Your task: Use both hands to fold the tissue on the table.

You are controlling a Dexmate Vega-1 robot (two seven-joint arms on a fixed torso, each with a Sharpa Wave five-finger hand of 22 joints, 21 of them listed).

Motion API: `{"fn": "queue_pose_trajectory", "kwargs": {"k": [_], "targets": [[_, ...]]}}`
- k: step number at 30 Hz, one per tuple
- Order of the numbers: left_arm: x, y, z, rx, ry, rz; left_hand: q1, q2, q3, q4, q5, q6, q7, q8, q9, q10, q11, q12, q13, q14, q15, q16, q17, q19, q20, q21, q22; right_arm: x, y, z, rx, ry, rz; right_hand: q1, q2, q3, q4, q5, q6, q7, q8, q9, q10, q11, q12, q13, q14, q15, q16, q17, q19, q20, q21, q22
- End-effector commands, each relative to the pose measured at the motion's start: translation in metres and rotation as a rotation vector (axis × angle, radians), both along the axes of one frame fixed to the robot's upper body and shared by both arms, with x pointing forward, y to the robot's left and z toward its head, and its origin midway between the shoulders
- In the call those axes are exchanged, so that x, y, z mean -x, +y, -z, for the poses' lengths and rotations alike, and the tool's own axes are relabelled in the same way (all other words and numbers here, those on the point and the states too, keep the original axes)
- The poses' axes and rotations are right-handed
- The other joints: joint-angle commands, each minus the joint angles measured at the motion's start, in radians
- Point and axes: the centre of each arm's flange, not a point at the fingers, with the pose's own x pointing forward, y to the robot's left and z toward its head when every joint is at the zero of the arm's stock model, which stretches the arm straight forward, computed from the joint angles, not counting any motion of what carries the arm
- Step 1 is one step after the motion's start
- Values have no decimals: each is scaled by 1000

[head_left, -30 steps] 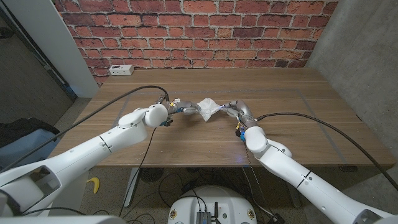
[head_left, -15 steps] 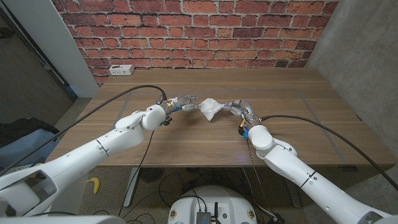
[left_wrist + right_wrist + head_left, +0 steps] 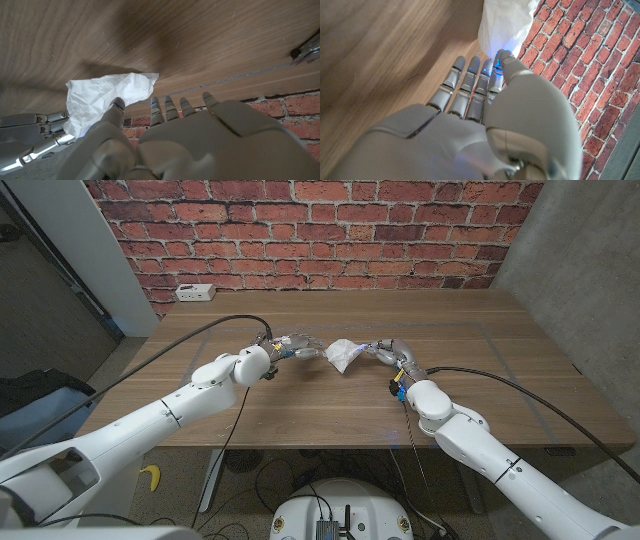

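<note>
Power strip [image 3: 194, 292]: white, at the worktop's [image 3: 500, 380] far left corner, well apart from the work.

Left hand [image 3: 297, 348]: thumb and finger open by the tissue's left edge; it has eased back slightly over the last second.

Tissue [image 3: 345, 355]: white, crumpled, mid-worktop, between both hands, about as spread out as a second ago.

Right hand [image 3: 386, 352]: pinching the right edge, now nearer the far edge.

Judgement: the fold is barely under way; the sheet looks bunched rather than creased.
</note>
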Motion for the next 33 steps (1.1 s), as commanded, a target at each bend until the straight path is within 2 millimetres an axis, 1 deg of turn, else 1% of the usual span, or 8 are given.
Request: {"fn": "queue_pose_trajectory", "kwargs": {"k": [1, 2, 7, 14, 15, 20, 25, 33], "targets": [[0, -12, 7, -46, 26, 14, 15, -1, 2, -8, -3, -52, -22, -5, 0, -33, -21, -7, -1, -19, -24, -1, 3, -42, -5, 8, 2, 6, -2, -9, 16, 26, -97, 16, 1, 13, -2, 7, 25, 31, 8, 84, 9, 5, 12, 6, 17, -89, 4, 5, 12, 9, 13, 3], [1, -12, 7, -48, 22, 17, 16, 0, 2, -9, -3, -64, -35, -4, -1, -44, -34, -9, -1, -22, -23, 0, 3, -42, -5, 8, 2, 7, -2, -10, 29, 33, -106, 17, 0, 13, -2, 7, 25, 33, 9, 85, 9, 8, 14, 7, 22, -89, 6, 7, 15, 12, 14, 3], [3, -14, 8, -53, 7, 33, 18, 3, 2, -11, -2, -79, -51, 1, -1, -68, -64, -10, -1, -42, -22, -3, 3, -49, -7, 7, 3, 11, -3, -13, 42, 62, -149, 23, -3, 17, -5, 11, 25, 43, 12, 92, 12, 16, 23, 13, 36, -79, 11, 14, 30, 21, 24, 4], [3, -22, 10, -84, 27, 49, 22, 5, 2, -15, -2, -40, -60, 18, -2, -36, -73, 7, -2, -40, -21, 3, 3, -41, -8, 12, 3, 14, -5, -14, -26, 89, -240, 26, -6, 21, -5, 15, 23, 50, 15, 101, 16, 24, 32, 20, 55, -73, 17, 21, 53, 25, 38, 5], [3, -23, 11, -88, 32, 50, 23, 5, 2, -16, -2, -33, -58, 20, -2, -26, -71, 11, -2, -36, -19, 5, 3, -41, -9, 12, 3, 14, -6, -14, -41, 91, -253, 25, -6, 22, -4, 16, 22, 51, 16, 102, 17, 23, 34, 21, 58, -73, 16, 20, 56, 24, 40, 5], [3, -28, 16, -110, 67, 64, 25, -4, -4, -22, -3, 19, -26, 31, -3, 21, -29, 25, -3, -19, -18, 10, 3, -40, -10, 13, 2, 11, -9, -11, -149, 101, -324, 26, -7, 23, -4, 19, 22, 55, 18, 107, 20, 26, 40, 25, 65, -71, 21, 28, 70, 25, 49, 6], [4, -35, 20, -131, 89, 77, 25, -12, -9, -26, -4, 61, -14, 38, -3, 50, -18, 32, -4, 1, -25, 14, 2, -35, -8, 16, 2, 8, -8, -11, -203, 102, -329, 26, -8, 24, -3, 21, 21, 55, 20, 113, 19, 24, 46, 29, 73, -71, 25, 35, 77, 23, 56, 7], [7, -41, 22, -140, 94, 96, 24, -31, -18, -34, -5, 76, -20, 35, -3, 70, -17, 35, -4, 24, -34, 17, 3, -16, -8, 23, 1, -1, 7, -12, -243, 106, -286, 26, -9, 25, -1, 25, 20, 53, 22, 120, 25, 19, 56, 36, 77, -73, 26, 43, 85, 18, 66, 9]]}}
